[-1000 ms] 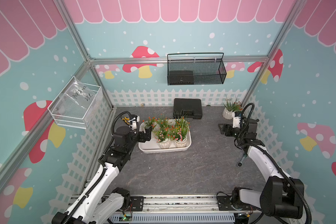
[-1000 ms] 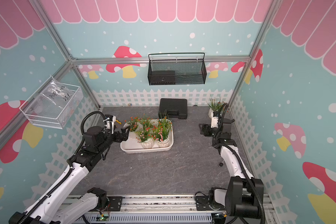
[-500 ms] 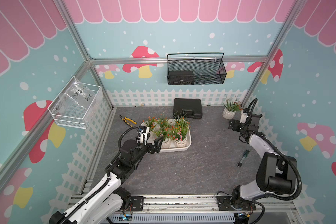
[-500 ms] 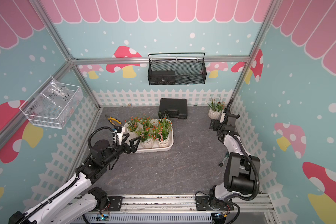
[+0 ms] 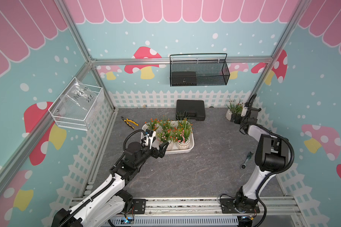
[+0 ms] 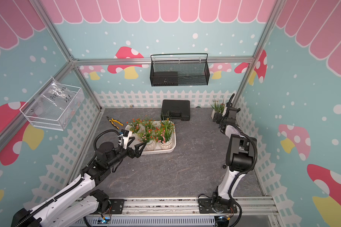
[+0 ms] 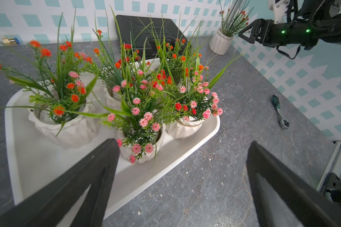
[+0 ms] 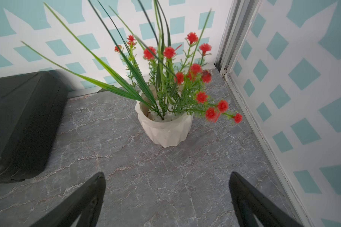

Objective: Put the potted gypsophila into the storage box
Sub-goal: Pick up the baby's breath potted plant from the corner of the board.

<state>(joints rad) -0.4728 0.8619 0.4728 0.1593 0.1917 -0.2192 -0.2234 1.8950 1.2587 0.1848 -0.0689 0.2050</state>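
The storage box is a shallow white tub in the middle of the table. Several potted gypsophila stand in it. One more potted gypsophila stands on the table in the back right corner. My left gripper is open and empty over the box's front left edge. My right gripper is open just in front of the corner pot, not touching it.
A black hard case lies behind the box. Yellow pliers lie at the back left. A ratchet screwdriver lies near the right wall. A black mesh basket and a white one hang on the walls.
My left arm drew back from the box's left side toward its front left corner. My right gripper swung back and right to the corner pot.
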